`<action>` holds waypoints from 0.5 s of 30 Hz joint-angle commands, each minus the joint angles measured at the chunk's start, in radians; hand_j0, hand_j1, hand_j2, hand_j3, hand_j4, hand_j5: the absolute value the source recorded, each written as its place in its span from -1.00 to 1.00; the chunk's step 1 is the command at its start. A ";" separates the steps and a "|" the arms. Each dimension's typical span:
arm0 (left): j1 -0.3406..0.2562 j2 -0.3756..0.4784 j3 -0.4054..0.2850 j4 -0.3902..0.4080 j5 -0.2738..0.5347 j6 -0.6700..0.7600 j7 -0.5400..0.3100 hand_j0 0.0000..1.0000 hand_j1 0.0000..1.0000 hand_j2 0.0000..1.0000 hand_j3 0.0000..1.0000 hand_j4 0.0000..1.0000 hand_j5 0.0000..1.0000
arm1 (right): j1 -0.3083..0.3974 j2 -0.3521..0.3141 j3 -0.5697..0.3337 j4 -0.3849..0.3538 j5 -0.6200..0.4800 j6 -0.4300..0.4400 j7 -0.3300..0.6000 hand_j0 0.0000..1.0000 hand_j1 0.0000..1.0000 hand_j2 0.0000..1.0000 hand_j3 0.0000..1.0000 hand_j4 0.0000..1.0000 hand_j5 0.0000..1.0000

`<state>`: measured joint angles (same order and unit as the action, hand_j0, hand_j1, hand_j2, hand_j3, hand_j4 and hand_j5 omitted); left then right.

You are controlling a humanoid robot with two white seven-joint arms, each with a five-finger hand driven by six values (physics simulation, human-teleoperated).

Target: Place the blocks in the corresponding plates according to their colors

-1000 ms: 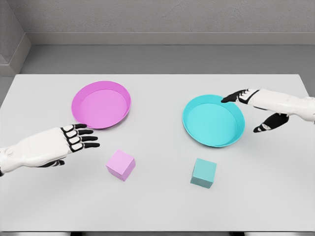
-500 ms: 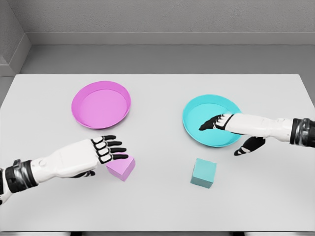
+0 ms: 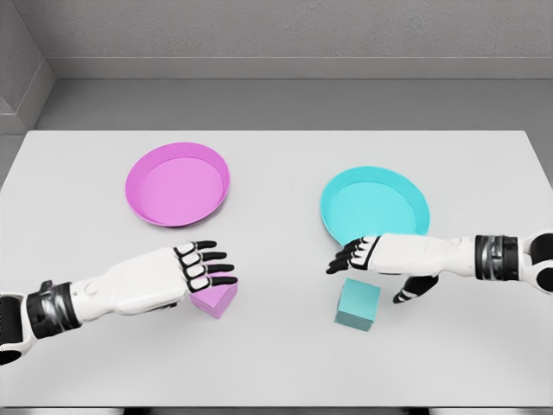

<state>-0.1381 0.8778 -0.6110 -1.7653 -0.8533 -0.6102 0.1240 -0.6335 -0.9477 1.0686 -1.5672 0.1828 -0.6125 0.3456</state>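
The left robot hand [image 3: 194, 268] is reaching over the pink cube [image 3: 215, 296], with its black-tipped fingers [image 3: 210, 257] spread apart and holding nothing; the cube is sitting just under and beside the fingertips, partly hidden by them. The right robot hand [image 3: 367, 254] is hovering just above the teal cube [image 3: 358, 304], fingers also apart and empty, with the thumb hanging down at the cube's right side. Beyond the left robot hand the pink plate [image 3: 178, 184] is lying on the table [image 3: 276, 363], and directly behind the right robot hand the teal plate [image 3: 375, 209] is lying, very near to it.

In my judgement, the flat, smooth faces of the cubes could be slipping if the fingers are closing off-centre, pushing a cube away instead of gripping it. The right wrist could also be bumping the shallow raised rim of the teal plate. Both plates are round and look like smooth matte plastic; the table is plain white.
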 commanded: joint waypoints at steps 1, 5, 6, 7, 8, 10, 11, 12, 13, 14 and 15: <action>0.000 -0.023 -0.001 0.000 -0.012 -0.001 0.002 1.00 1.00 1.00 1.00 1.00 1.00 | 0.000 0.007 0.002 -0.001 0.017 0.002 0.000 1.00 1.00 1.00 1.00 1.00 1.00; 0.005 -0.051 -0.018 0.000 -0.013 -0.001 -0.001 1.00 1.00 1.00 1.00 1.00 1.00 | 0.000 0.041 0.030 0.001 0.035 0.002 0.000 1.00 1.00 1.00 1.00 1.00 1.00; 0.008 -0.065 -0.024 0.000 -0.012 -0.001 -0.001 1.00 1.00 1.00 1.00 1.00 1.00 | 0.000 0.041 0.033 0.001 0.037 0.002 0.000 1.00 1.00 1.00 1.00 1.00 1.00; 0.011 -0.065 -0.024 0.000 -0.004 -0.001 -0.001 1.00 1.00 1.00 1.00 1.00 1.00 | 0.000 0.041 0.039 0.001 0.040 0.002 0.000 1.00 1.00 1.00 1.00 1.00 1.00; 0.012 -0.059 -0.024 0.000 0.000 -0.001 -0.003 1.00 1.00 1.00 1.00 1.00 1.00 | -0.002 0.041 0.042 0.001 0.047 0.002 0.000 1.00 1.00 1.00 1.00 1.00 1.00; 0.006 -0.027 -0.021 0.000 0.030 -0.001 -0.003 1.00 1.00 1.00 1.00 1.00 1.00 | 0.000 0.041 0.045 -0.001 0.049 0.002 0.000 1.00 1.00 1.00 1.00 1.00 1.00; 0.003 0.024 -0.018 0.000 0.062 -0.001 -0.003 1.00 1.00 1.00 1.00 1.00 1.00 | 0.000 0.041 0.047 0.001 0.050 0.002 0.000 1.00 1.00 1.00 1.00 1.00 1.00; -0.011 0.052 -0.018 0.000 0.089 -0.001 -0.003 1.00 1.00 1.00 1.00 1.00 1.00 | 0.000 0.041 0.050 0.001 0.050 0.002 0.001 1.00 1.00 1.00 1.00 1.00 1.00; -0.014 0.079 -0.018 0.000 0.095 -0.001 -0.003 1.00 1.00 1.00 1.00 1.00 1.00 | 0.000 0.041 0.051 0.001 0.050 0.002 0.001 1.00 1.00 1.00 1.00 1.00 1.00; -0.014 0.104 -0.018 0.000 0.103 -0.001 -0.003 1.00 1.00 1.00 1.00 1.00 1.00 | 0.000 0.041 0.051 0.003 0.064 0.002 0.000 1.00 1.00 1.00 1.00 1.00 1.00; -0.014 0.125 -0.018 0.000 0.114 -0.001 -0.004 1.00 1.00 1.00 1.00 1.00 1.00 | 0.000 0.040 0.051 0.004 0.067 0.002 0.000 1.00 1.00 1.00 1.00 1.00 1.00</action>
<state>-0.1503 0.9513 -0.6295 -1.7653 -0.7726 -0.6102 0.1202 -0.6335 -0.9070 1.1178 -1.5648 0.2472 -0.6124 0.3459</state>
